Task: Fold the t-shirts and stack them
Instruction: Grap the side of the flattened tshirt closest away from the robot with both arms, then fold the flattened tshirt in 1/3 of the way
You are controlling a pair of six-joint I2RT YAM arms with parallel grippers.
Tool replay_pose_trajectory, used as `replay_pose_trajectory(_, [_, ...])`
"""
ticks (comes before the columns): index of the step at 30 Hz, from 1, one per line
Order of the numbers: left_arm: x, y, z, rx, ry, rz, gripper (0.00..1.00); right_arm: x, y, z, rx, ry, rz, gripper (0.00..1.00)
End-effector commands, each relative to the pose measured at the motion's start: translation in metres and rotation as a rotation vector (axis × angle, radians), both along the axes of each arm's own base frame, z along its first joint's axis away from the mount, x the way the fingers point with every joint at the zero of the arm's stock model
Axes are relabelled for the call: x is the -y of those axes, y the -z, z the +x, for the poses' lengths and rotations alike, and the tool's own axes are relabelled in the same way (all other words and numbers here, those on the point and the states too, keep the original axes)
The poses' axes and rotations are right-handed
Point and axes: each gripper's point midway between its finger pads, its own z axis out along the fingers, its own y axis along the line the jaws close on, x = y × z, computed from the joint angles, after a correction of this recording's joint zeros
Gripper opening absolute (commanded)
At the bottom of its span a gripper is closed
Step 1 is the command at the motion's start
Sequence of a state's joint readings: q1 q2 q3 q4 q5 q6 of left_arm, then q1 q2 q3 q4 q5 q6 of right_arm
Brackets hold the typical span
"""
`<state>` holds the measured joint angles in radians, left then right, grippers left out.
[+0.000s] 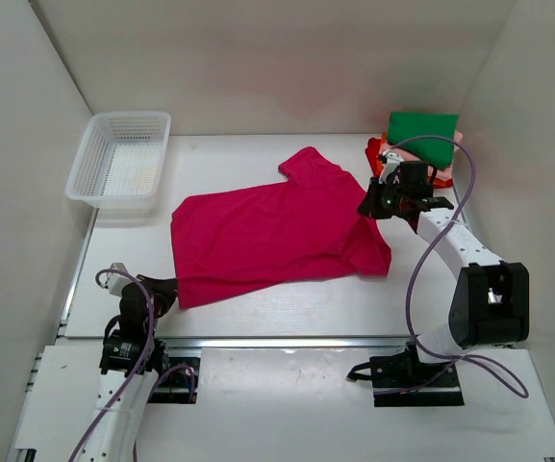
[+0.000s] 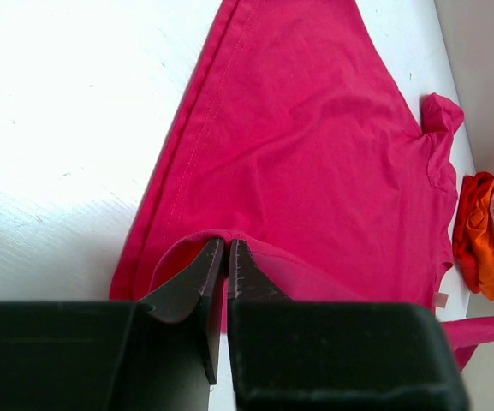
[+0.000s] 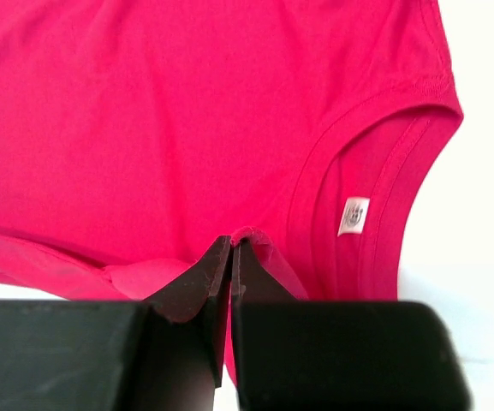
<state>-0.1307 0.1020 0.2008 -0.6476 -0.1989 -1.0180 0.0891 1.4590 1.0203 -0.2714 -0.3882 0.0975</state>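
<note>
Left gripper [image 2: 227,244] pinches the hem [image 2: 188,163] of the pink shirt [image 1: 267,231], toward the table's [image 1: 258,308] near-left corner. The shirt lies mid-table, long axis left to right, collar [image 3: 401,141] pointing right. Right gripper [image 3: 232,242] pinches cloth beside the collar. Folded shirts [image 1: 421,130] sit in the far-right corner.

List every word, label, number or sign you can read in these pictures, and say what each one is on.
Nothing here can be read as text.
Neck label inside the collar of the pink t-shirt: a small grey mark, too blurred to read.
Basket and folded shirts: no writing visible.
</note>
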Motion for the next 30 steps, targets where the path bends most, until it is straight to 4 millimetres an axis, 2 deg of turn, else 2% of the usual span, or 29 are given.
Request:
replay_pose_trajectory(1, [-0.004, 0.001, 0.003, 0.009, -0.018, 0.009, 0.00, -0.001, -0.018, 0.023, 0.083, -0.021, 0.006, 0.00])
replay_pose_trajectory(2, [-0.004, 0.003, 0.004, 0.005, -0.019, 0.008, 0.00, 0.000, -0.023, 0.027, 0.092, -0.018, 0.007, 0.00])
replay_pose_trajectory(3, [-0.004, 0.006, 0.003, -0.002, -0.012, 0.016, 0.00, -0.002, -0.016, 0.030, 0.078, -0.023, 0.005, 0.01])
replay_pose_trajectory(11, [-0.003, 0.013, 0.006, -0.030, 0.003, 0.033, 0.00, -0.002, -0.009, 0.047, 0.061, -0.030, 0.022, 0.00])
replay_pose_trajectory(14, [-0.005, 0.014, 0.007, -0.030, -0.002, 0.040, 0.00, -0.010, -0.002, 0.053, 0.036, -0.062, 0.028, 0.00])
replay_pose_trajectory(15, [-0.005, 0.017, 0.007, -0.038, -0.002, 0.043, 0.00, -0.009, -0.008, 0.058, 0.062, -0.061, 0.022, 0.00])
replay_pose_trajectory(18, [-0.005, 0.015, 0.008, -0.027, 0.001, 0.046, 0.00, -0.019, -0.003, 0.063, 0.043, -0.090, 0.029, 0.00])
replay_pose_trajectory(20, [-0.005, 0.014, 0.009, -0.028, 0.010, 0.057, 0.00, -0.017, -0.005, 0.073, 0.056, -0.091, 0.026, 0.00])
replay_pose_trajectory(25, [-0.003, 0.017, 0.011, -0.037, 0.027, 0.068, 0.00, -0.028, 0.012, 0.073, 0.016, -0.141, 0.031, 0.00])
replay_pose_trajectory(26, [-0.003, 0.015, 0.013, -0.030, 0.030, 0.069, 0.00, -0.033, 0.010, 0.073, 0.009, -0.156, 0.027, 0.00])
replay_pose_trajectory(27, [-0.003, 0.019, 0.013, -0.046, 0.035, 0.073, 0.00, -0.030, 0.017, 0.076, -0.006, -0.151, 0.027, 0.00])
replay_pose_trajectory(29, [-0.004, 0.019, 0.014, -0.056, 0.045, 0.095, 0.00, -0.034, 0.013, 0.081, -0.008, -0.164, 0.018, 0.01])
replay_pose_trajectory(30, [-0.007, 0.019, 0.016, -0.063, 0.036, 0.104, 0.13, -0.031, 0.020, 0.083, -0.023, -0.150, 0.004, 0.08])
